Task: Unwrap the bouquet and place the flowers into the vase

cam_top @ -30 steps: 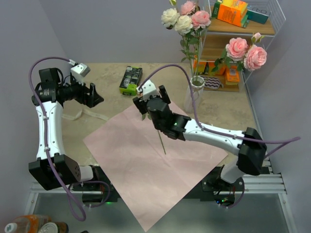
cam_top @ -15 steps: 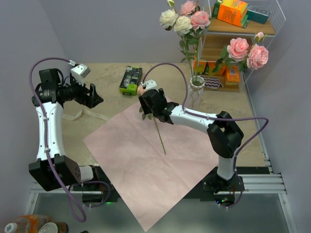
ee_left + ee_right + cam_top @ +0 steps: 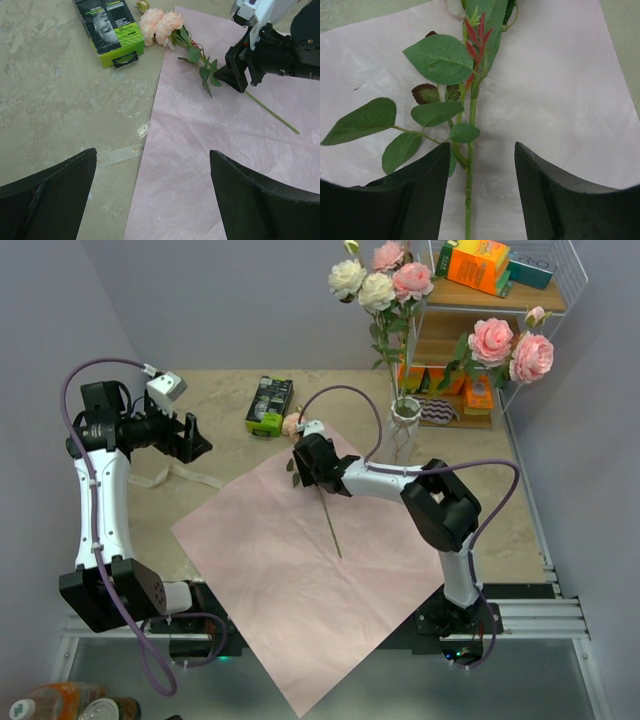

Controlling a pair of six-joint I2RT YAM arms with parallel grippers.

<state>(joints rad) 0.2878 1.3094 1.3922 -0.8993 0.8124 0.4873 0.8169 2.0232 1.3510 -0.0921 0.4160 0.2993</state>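
The bouquet is undone: its pink paper [image 3: 290, 580] lies flat on the table with one flower on it. That flower's bloom [image 3: 292, 424] points to the far left and its stem [image 3: 332, 535] runs toward me. My right gripper [image 3: 308, 475] is down over the leafy part of the stem; in the right wrist view its jaws [image 3: 482, 146] are open either side of the stem [image 3: 469, 190], which runs close to the left finger. My left gripper [image 3: 200, 438] hangs open and empty over the table's left side. The vase [image 3: 402, 418] holds several flowers [image 3: 378, 285].
A green box [image 3: 269, 405] lies by the bloom. A beige ribbon [image 3: 165, 477] lies left of the paper. At the back right, a wire shelf [image 3: 480, 302] holds orange boxes [image 3: 478, 262], with two more pink blooms [image 3: 510, 348] in front.
My right arm has come down over the flower's stem near its leaves. The left arm has not moved.
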